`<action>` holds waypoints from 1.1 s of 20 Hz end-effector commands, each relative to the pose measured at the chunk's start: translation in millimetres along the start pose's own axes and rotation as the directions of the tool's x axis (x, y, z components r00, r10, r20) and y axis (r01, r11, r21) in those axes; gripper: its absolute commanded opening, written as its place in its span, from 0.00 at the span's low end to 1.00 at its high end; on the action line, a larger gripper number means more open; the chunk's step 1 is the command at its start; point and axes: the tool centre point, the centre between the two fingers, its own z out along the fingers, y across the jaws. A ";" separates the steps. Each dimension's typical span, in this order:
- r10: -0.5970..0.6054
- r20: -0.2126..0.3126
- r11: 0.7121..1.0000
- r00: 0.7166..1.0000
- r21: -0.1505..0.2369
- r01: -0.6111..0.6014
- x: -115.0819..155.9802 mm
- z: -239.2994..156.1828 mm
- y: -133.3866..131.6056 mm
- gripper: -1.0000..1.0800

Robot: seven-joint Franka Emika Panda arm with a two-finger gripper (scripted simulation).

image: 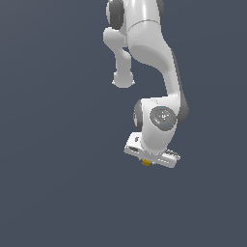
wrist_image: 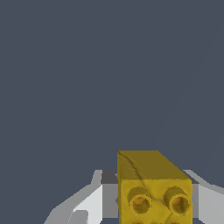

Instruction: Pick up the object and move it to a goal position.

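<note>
Gripping the mustard-yellow brick (wrist_image: pixel 154 188) between its closed fingers (wrist_image: pixel 89 205), the tool (image: pixel 147 161) hangs under the white arm (image: pixel 154 62); pickup looks done, transfer to an unseen goal remains.

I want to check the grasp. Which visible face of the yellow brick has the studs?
The brick face turned to the wrist camera: it shows two round studs. The other visible face is plain and darker.
</note>
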 end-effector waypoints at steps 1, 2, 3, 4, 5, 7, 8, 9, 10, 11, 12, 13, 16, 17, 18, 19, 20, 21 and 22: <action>0.000 -0.002 1.000 1.000 0.001 0.000 -3.8 -23.9 -0.9 0.00; 0.000 -0.002 1.000 1.000 0.001 0.000 -5.7 -34.6 -1.1 0.00; 0.000 -0.002 1.000 1.000 0.001 0.000 -7.7 -45.8 -1.4 0.00; 0.000 -0.002 1.000 1.000 0.001 0.000 -9.8 -57.4 -1.7 0.00; 0.000 -0.002 1.000 1.000 0.001 0.000 -11.8 -69.2 -2.0 0.00; 0.000 -0.002 1.000 1.000 0.001 0.000 -15.9 -92.8 -2.7 0.00; 0.000 -0.001 1.000 1.000 0.001 0.000 -17.7 -104.4 -2.6 0.00; 0.000 -0.001 1.000 1.000 0.001 0.000 -19.7 -116.2 -3.0 0.00; 0.000 -0.001 1.000 1.000 0.001 0.000 -21.6 -127.9 -3.3 0.00; 0.000 -0.001 1.000 1.000 0.001 0.000 -23.6 -139.7 -3.6 0.00; 0.000 -0.001 1.000 1.000 0.001 0.000 -25.5 -151.4 -4.0 0.00; 0.000 -0.001 1.000 1.000 0.001 0.000 -27.4 -163.1 -4.3 0.00; 0.000 -0.001 1.000 1.000 0.001 0.000 -33.0 -197.9 -5.5 0.00; 0.000 -0.001 1.000 1.000 0.001 0.000 -34.8 -209.4 -5.9 0.00; 0.000 -0.001 1.000 1.000 0.001 0.000 -36.5 -220.8 -6.3 0.00; 0.000 -0.001 1.000 1.000 0.001 0.000 -38.2 -232.1 -6.7 0.00; 0.000 -0.001 1.000 1.000 0.001 0.000 -39.9 -243.3 -7.1 0.00; 0.000 -0.001 1.000 1.000 0.001 0.000 -41.5 -254.4 -7.6 0.00; 0.000 -0.001 1.000 1.000 0.001 0.000 -43.1 -265.4 -8.0 0.00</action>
